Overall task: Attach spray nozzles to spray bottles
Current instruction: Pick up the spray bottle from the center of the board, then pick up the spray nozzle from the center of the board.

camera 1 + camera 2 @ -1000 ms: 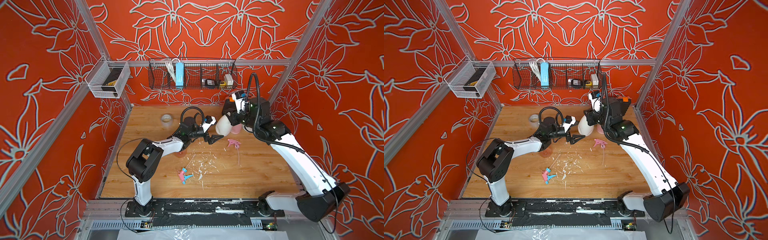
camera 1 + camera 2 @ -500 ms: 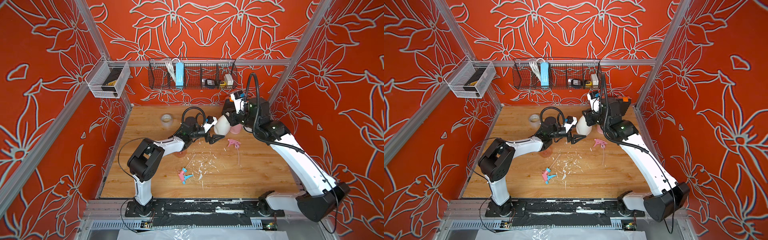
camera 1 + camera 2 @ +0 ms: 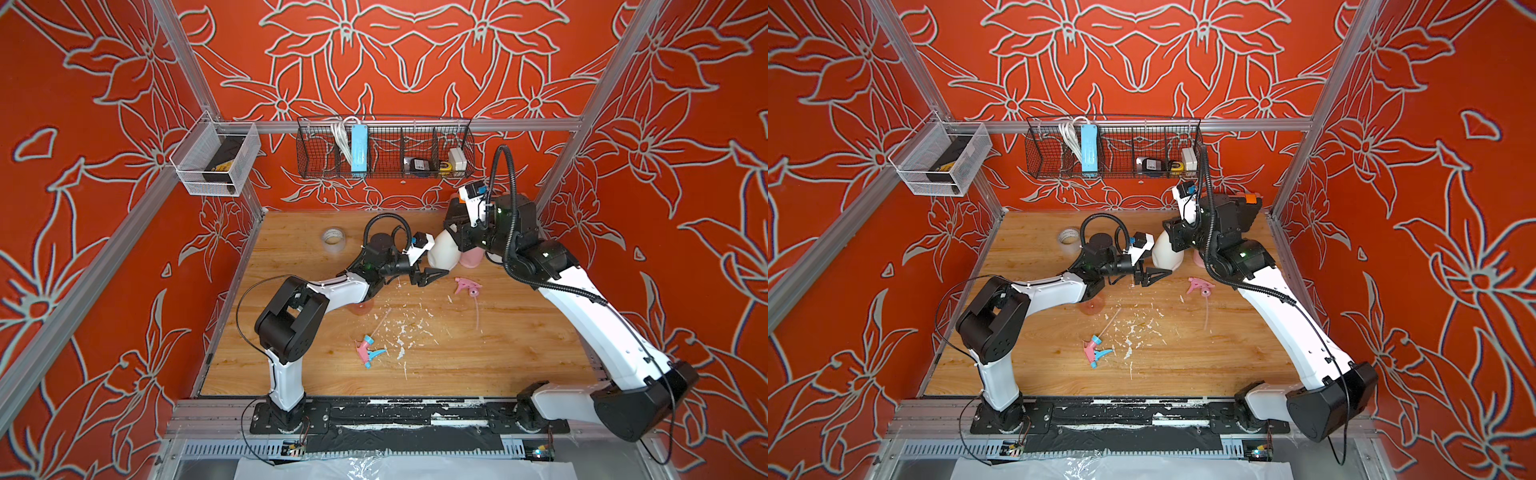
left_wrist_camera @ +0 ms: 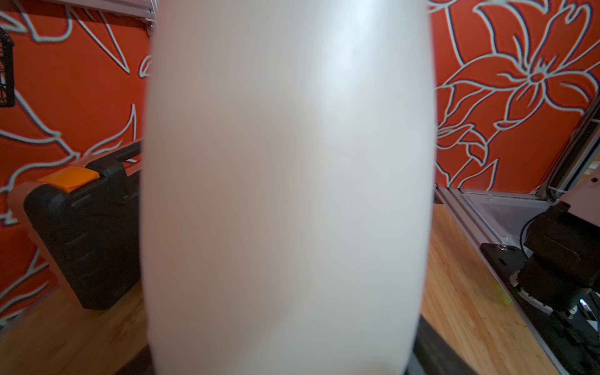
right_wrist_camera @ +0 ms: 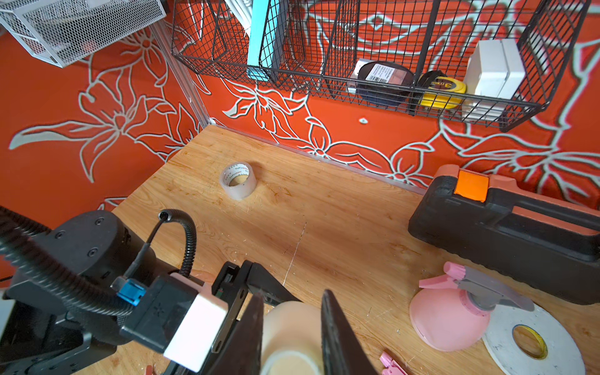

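Note:
The white spray bottle [image 3: 442, 252] hangs tilted above the table and fills the left wrist view [image 4: 285, 194]. My right gripper [image 5: 292, 308] is shut on its neck. My left gripper [image 3: 436, 266] straddles its lower body, a finger [image 5: 269, 287] on each side, open around it. A pink bottle [image 5: 448, 321] with a grey-topped nozzle [image 5: 483, 290] on it stands beside it. An all-pink nozzle [image 3: 464, 286] and a pink-and-blue nozzle [image 3: 368, 351] lie loose on the wood. An orange-pink bottle [image 3: 362, 307] shows partly under my left forearm.
A black-and-orange case [image 5: 503, 227] lies along the back wall. A white tape roll [image 5: 532, 341] sits by the pink bottle. A clear tape roll [image 3: 333, 237] is at the back left. White flakes [image 3: 401, 332] litter the middle of the table.
My left gripper has moved right onto the white bottle, its jaws open around the body. The right arm and the bottle have barely shifted.

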`<action>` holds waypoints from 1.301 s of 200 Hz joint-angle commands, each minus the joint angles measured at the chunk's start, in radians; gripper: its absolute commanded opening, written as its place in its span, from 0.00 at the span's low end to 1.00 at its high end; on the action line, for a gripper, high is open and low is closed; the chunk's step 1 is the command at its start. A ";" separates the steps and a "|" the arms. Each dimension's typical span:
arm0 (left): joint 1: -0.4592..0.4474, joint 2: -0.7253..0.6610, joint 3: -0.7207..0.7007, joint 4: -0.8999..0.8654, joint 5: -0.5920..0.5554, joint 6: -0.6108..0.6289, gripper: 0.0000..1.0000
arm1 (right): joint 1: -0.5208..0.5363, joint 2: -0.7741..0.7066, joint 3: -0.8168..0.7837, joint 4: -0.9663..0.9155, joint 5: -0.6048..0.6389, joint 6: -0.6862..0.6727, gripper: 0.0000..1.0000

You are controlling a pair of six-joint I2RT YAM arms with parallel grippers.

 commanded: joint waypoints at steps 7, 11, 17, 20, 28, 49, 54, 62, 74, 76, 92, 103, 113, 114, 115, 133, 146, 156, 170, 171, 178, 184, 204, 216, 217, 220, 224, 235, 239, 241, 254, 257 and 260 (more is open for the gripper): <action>-0.001 -0.016 -0.043 0.123 -0.042 -0.024 0.59 | 0.023 0.010 0.048 -0.028 -0.034 0.003 0.07; -0.001 -0.018 -0.055 0.146 -0.055 -0.037 0.57 | 0.024 0.010 0.052 -0.032 -0.035 0.004 0.07; -0.001 -0.021 -0.070 0.181 -0.070 -0.052 0.55 | 0.024 0.011 0.055 -0.035 -0.035 0.003 0.08; -0.001 -0.022 -0.076 0.197 -0.073 -0.057 0.55 | 0.024 0.013 0.057 -0.035 -0.036 0.003 0.09; -0.001 -0.025 -0.091 0.231 -0.081 -0.072 0.52 | 0.025 0.015 0.066 -0.039 -0.042 0.004 0.12; -0.001 -0.031 -0.103 0.255 -0.090 -0.077 0.49 | 0.028 0.024 0.094 -0.063 -0.061 0.012 0.25; -0.001 -0.032 -0.105 0.256 -0.093 -0.073 0.48 | 0.027 0.022 0.099 -0.067 -0.060 0.016 0.28; -0.001 -0.033 -0.108 0.255 -0.099 -0.065 0.48 | 0.028 0.018 0.106 -0.069 -0.059 0.022 0.32; -0.001 -0.038 -0.115 0.254 -0.105 -0.050 0.48 | 0.028 0.007 0.121 -0.083 -0.034 0.035 0.39; -0.001 -0.038 -0.117 0.253 -0.106 -0.049 0.48 | 0.028 0.005 0.124 -0.086 -0.028 0.038 0.40; 0.003 -0.042 -0.125 0.253 -0.110 -0.052 0.48 | 0.006 -0.011 0.149 -0.114 0.009 0.072 0.48; 0.008 -0.043 -0.129 0.254 -0.108 -0.068 0.48 | -0.031 -0.020 0.160 -0.131 -0.008 0.106 0.50; 0.012 -0.042 -0.131 0.250 -0.109 -0.090 0.48 | -0.079 -0.028 0.162 -0.149 -0.040 0.146 0.50; 0.013 -0.042 -0.131 0.249 -0.109 -0.092 0.48 | -0.085 -0.028 0.162 -0.150 -0.043 0.149 0.50; 0.013 -0.043 -0.131 0.250 -0.110 -0.095 0.48 | -0.090 -0.028 0.162 -0.153 -0.045 0.152 0.50; 0.016 -0.053 -0.153 0.263 -0.126 -0.125 0.47 | -0.192 -0.043 0.121 -0.200 -0.075 0.234 0.48; 0.016 -0.059 -0.167 0.265 -0.137 -0.137 0.47 | -0.248 -0.052 0.053 -0.234 -0.084 0.261 0.46; 0.016 -0.066 -0.172 0.253 -0.142 -0.142 0.47 | -0.287 -0.052 -0.023 -0.247 -0.092 0.265 0.46; 0.018 -0.071 -0.177 0.244 -0.134 -0.156 0.48 | -0.326 -0.034 -0.139 -0.248 -0.102 0.269 0.46; 0.018 -0.072 -0.178 0.245 -0.132 -0.157 0.48 | -0.327 -0.032 -0.147 -0.248 -0.102 0.269 0.46; 0.018 -0.075 -0.181 0.244 -0.123 -0.162 0.48 | -0.339 -0.022 -0.200 -0.242 -0.106 0.273 0.45; 0.018 -0.079 -0.185 0.242 -0.121 -0.163 0.48 | -0.341 -0.015 -0.242 -0.232 -0.103 0.273 0.45; 0.017 -0.092 -0.204 0.267 -0.150 -0.170 0.48 | -0.343 0.015 -0.395 -0.153 -0.089 0.274 0.48; 0.018 -0.103 -0.209 0.269 -0.175 -0.182 0.48 | -0.343 0.049 -0.467 -0.090 -0.092 0.273 0.49; 0.018 -0.103 -0.210 0.269 -0.175 -0.183 0.48 | -0.342 0.054 -0.471 -0.087 -0.090 0.274 0.50; 0.018 -0.106 -0.210 0.269 -0.177 -0.185 0.48 | -0.343 0.067 -0.483 -0.076 -0.088 0.271 0.50; 0.018 -0.110 -0.211 0.270 -0.176 -0.188 0.49 | -0.342 0.088 -0.494 -0.064 -0.085 0.268 0.50; 0.018 -0.118 -0.218 0.280 -0.173 -0.197 0.49 | -0.343 0.159 -0.495 -0.068 -0.084 0.257 0.51; 0.018 -0.120 -0.220 0.284 -0.173 -0.201 0.49 | -0.343 0.185 -0.489 -0.075 -0.086 0.251 0.51; 0.018 -0.121 -0.222 0.287 -0.172 -0.202 0.49 | -0.342 0.197 -0.487 -0.078 -0.088 0.250 0.52; 0.018 -0.129 -0.229 0.294 -0.168 -0.202 0.49 | -0.343 0.257 -0.481 -0.074 -0.091 0.240 0.53; 0.018 -0.132 -0.231 0.295 -0.168 -0.202 0.49 | -0.343 0.265 -0.481 -0.071 -0.087 0.238 0.53; 0.018 -0.132 -0.231 0.294 -0.168 -0.199 0.49 | -0.343 0.273 -0.481 -0.066 -0.084 0.235 0.54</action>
